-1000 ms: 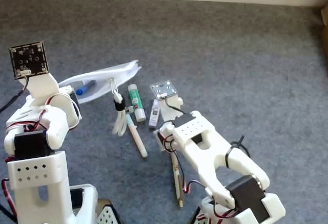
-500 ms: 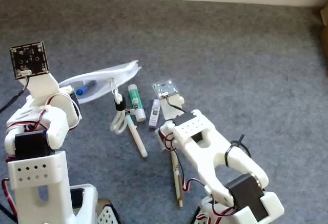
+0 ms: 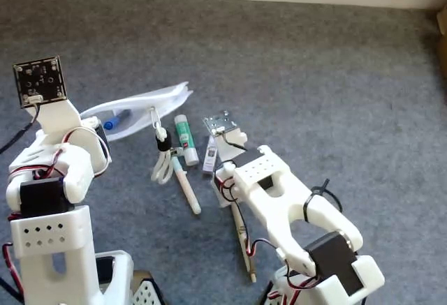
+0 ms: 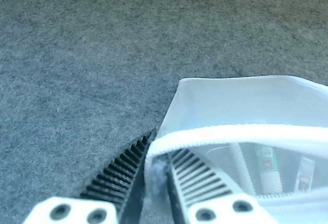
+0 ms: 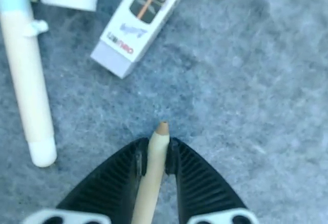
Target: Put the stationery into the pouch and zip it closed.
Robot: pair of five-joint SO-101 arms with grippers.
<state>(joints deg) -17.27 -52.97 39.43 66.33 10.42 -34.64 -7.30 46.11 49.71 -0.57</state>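
Far left: left gripper, ribbed fingers pressed together on the white rim of the mesh pouch, with the rim pinched flat between them. Pouch stretched away from that gripper across the grey carpet, with a blue-capped marker inside, close to the held end.

Beyond the pouch's far end, between the two grippers: white looped cord, then a cream pen just beside it, slanting back toward the arms' bases, its pale blue end nearest the cord. Next along, green-and-white glue stick, and just beside that a small eraser, lying straight ahead of the right gripper (near its tips, not touching).

Right gripper clamped on a tan pencil, blunt tip poking just past the fingertips, shaft trailing back beneath the arm toward its base.
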